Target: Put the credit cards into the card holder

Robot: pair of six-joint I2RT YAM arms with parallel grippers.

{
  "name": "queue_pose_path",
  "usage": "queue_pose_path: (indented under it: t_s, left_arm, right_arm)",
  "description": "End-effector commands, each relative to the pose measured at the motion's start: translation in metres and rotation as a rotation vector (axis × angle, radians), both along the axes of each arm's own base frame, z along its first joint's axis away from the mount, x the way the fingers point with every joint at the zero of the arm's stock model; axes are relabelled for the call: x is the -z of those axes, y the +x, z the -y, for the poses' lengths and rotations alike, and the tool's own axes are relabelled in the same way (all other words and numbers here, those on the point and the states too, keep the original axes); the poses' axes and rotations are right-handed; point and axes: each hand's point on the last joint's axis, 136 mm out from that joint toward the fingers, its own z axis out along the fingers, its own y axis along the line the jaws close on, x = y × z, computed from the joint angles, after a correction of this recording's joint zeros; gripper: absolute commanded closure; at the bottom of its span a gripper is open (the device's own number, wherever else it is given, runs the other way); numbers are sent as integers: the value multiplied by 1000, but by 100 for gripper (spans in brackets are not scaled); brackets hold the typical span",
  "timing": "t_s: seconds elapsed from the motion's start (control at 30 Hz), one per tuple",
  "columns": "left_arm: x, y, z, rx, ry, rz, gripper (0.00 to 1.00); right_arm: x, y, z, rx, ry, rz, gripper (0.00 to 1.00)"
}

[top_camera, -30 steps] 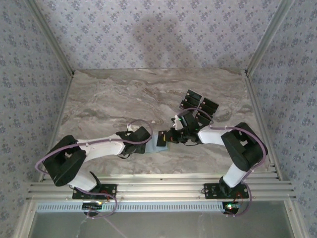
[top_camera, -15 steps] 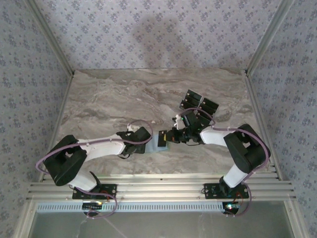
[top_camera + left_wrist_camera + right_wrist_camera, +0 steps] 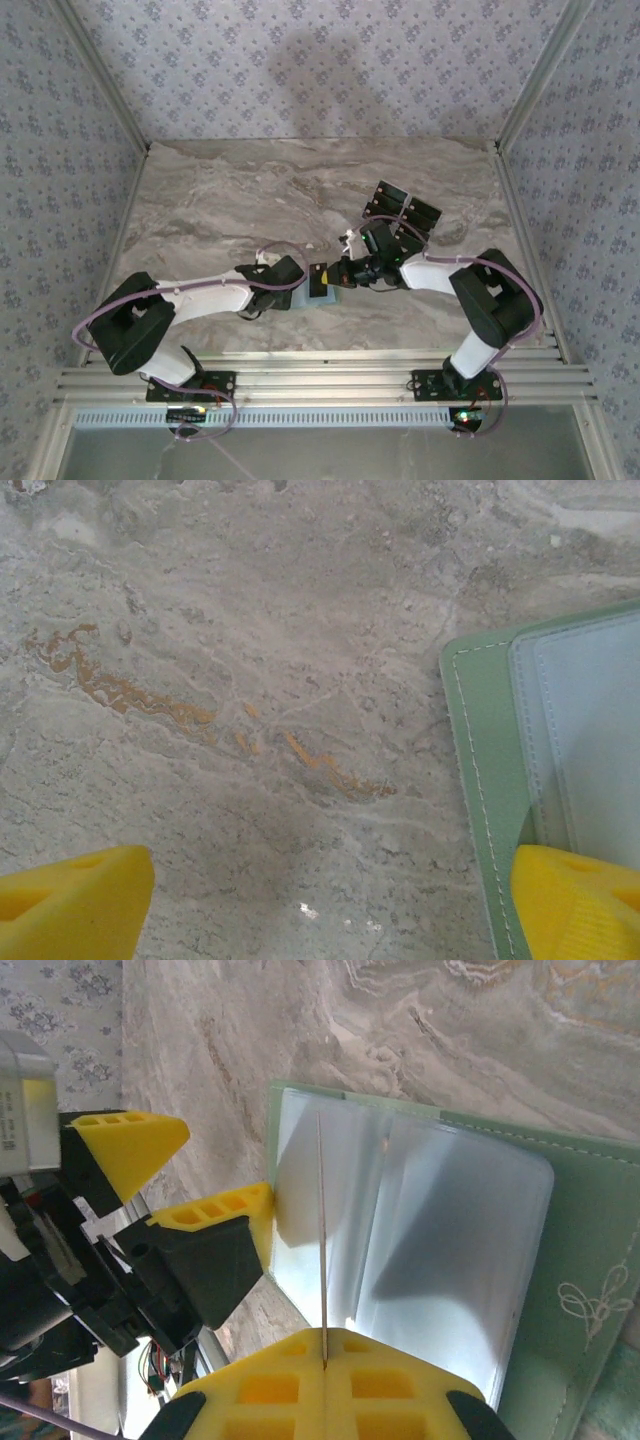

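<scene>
One credit card (image 3: 320, 1220) sits clamped edgewise in right gripper (image 3: 323, 1360) over the open card holder (image 3: 585, 1260) near desk (image 3: 220, 200) front edge; left gripper (image 3: 325, 905) spread apart.

The grey marbled tabletop (image 3: 230, 190) carries the open card holder (image 3: 475, 740) near its near edge and loose credit cards (image 3: 422, 213) toward its right edge.

Clad in white shells between bulky black joint housings, left arm (image 3: 205, 293) and right arm (image 3: 435, 272) alike. Looped with thin purple cable (image 3: 97, 311) back from each wrist. Tipped with yellow wedge fingers (image 3: 70, 905) on left gripper (image 3: 325, 910) and right gripper (image 3: 325, 1375), pocketed with rectangular hollows, backed by black mounts (image 3: 200, 1270) just behind the fingers.
</scene>
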Motion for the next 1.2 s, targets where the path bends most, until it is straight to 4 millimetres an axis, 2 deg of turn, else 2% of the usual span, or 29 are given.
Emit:
queue_pose_path:
  t_s: [0.0, 0.57, 1.17]
  left_arm:
    - [-7, -3, -8, 5, 49, 0, 8]
    - [-6, -1, -7, 6, 51, 2, 8]
    - [-5, -1, -6, 10, 52, 0, 9]
  right_arm:
    - [-5, 0, -11, -40, 54, 2, 100]
    - [14, -1, -10, -33, 48, -44, 100]
    - [21, -5, -8, -60, 80, -92, 100]
